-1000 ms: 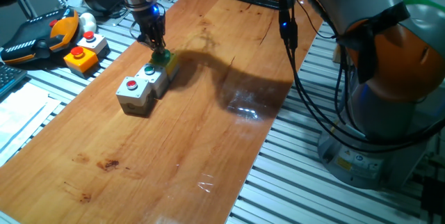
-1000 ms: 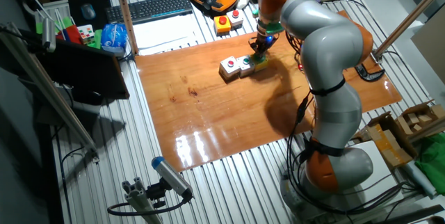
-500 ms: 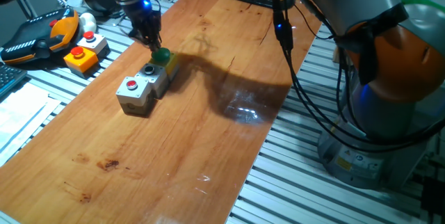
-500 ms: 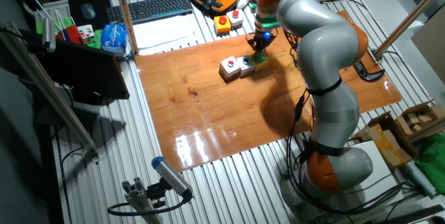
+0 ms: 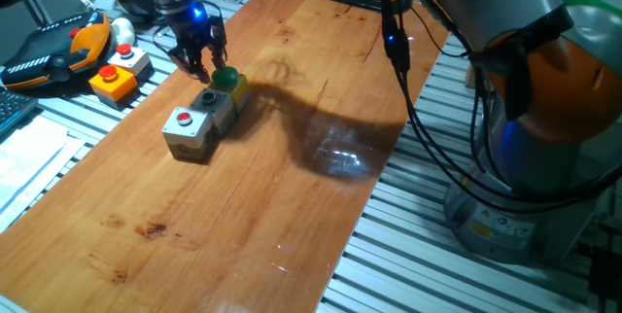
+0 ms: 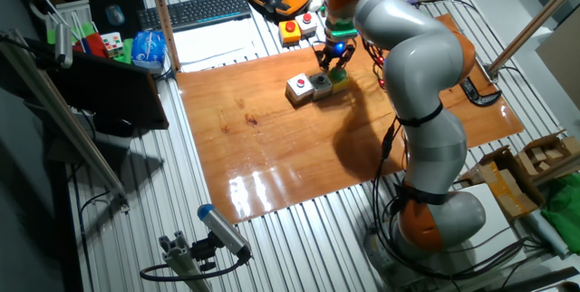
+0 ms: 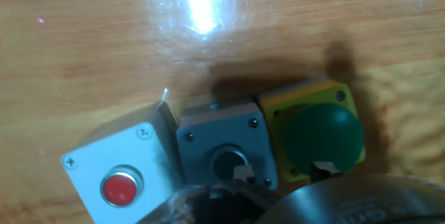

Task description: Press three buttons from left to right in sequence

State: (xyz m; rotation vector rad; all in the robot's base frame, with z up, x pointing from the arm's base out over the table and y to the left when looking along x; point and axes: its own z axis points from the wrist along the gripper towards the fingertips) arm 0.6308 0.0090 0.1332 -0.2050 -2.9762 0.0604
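On the board [image 5: 243,206] sat the row: red button [image 7: 119,188] leftmost, black button [image 7: 229,162] in the middle, green button [image 7: 325,134] rightmost, boxes joined. The gripper [image 5: 201,63] hung just above the green end, fingers spread, grasping nothing. The sequence seemed at or past its last press; if so, only lifting clear remained.

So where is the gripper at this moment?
In one fixed view the gripper hangs just above the far end of the three buttons, beside the big green button.
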